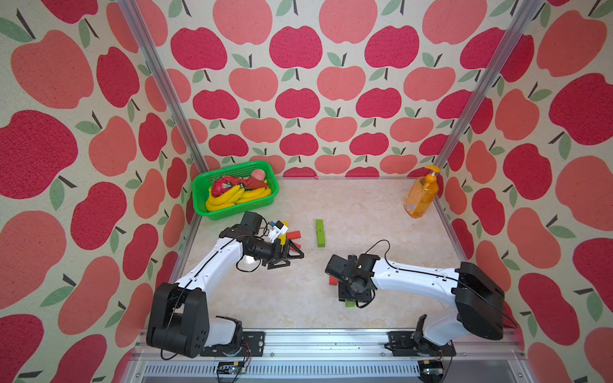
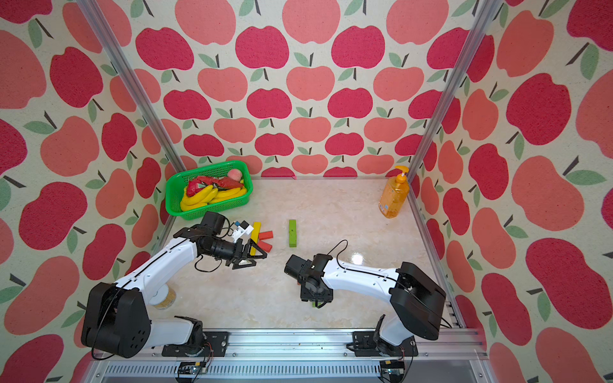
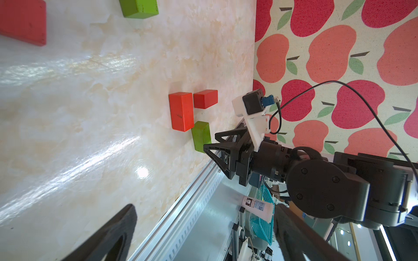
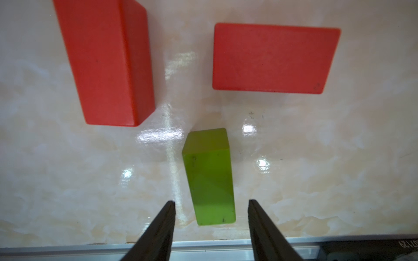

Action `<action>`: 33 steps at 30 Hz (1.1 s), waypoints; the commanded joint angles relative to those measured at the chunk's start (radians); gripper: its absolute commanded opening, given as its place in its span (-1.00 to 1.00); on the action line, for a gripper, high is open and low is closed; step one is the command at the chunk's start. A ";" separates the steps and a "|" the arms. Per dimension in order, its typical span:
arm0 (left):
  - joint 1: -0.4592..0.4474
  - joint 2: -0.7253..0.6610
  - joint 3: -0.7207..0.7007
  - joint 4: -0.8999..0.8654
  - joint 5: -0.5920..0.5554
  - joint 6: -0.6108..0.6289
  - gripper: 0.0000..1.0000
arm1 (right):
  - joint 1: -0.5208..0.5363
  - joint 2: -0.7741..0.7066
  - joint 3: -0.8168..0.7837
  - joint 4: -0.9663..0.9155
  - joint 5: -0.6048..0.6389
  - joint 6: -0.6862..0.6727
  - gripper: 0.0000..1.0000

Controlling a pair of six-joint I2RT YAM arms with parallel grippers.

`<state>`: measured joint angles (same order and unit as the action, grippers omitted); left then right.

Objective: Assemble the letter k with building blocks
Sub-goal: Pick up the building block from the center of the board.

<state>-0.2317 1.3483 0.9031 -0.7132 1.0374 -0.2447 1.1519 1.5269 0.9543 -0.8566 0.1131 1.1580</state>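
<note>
Brick (image 4: 209, 178), matte green rect., inside spread right gripper (image 4: 211, 201), glossy marbled table (image 4: 67, 169)

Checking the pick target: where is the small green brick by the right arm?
In the right wrist view, the green brick lies between the fingertips of the open right gripper, touching neither, with two red bricks just beyond it.

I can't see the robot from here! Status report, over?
Left gripper open, empty. Right gripper open, astride green block, not gripping yet. Red block and another close by, clear of it.
</note>
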 commanded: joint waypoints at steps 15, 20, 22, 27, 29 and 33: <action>0.012 0.009 -0.011 0.001 0.012 0.015 0.95 | -0.003 0.097 0.002 0.017 -0.007 -0.028 -0.21; 0.012 0.011 -0.010 -0.002 0.004 0.015 0.95 | -0.004 0.081 -0.006 0.011 0.002 -0.025 -0.52; 0.014 0.009 -0.005 0.002 0.022 0.005 0.95 | -0.004 0.071 -0.005 -0.004 0.009 -0.024 -0.62; 0.017 0.014 0.054 0.023 0.022 -0.019 0.95 | -0.010 -0.010 0.003 -0.053 0.052 -0.028 -0.66; 0.016 0.035 0.095 0.012 0.017 -0.014 0.95 | -0.026 -0.041 0.021 -0.076 0.062 -0.042 -0.66; 0.016 0.077 0.171 0.002 0.001 -0.006 0.95 | -0.069 -0.090 0.087 -0.122 0.089 -0.097 -0.65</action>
<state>-0.2207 1.3952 1.0164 -0.7059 1.0370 -0.2562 1.1088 1.4773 0.9833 -0.9100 0.1524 1.1084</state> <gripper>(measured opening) 0.978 0.353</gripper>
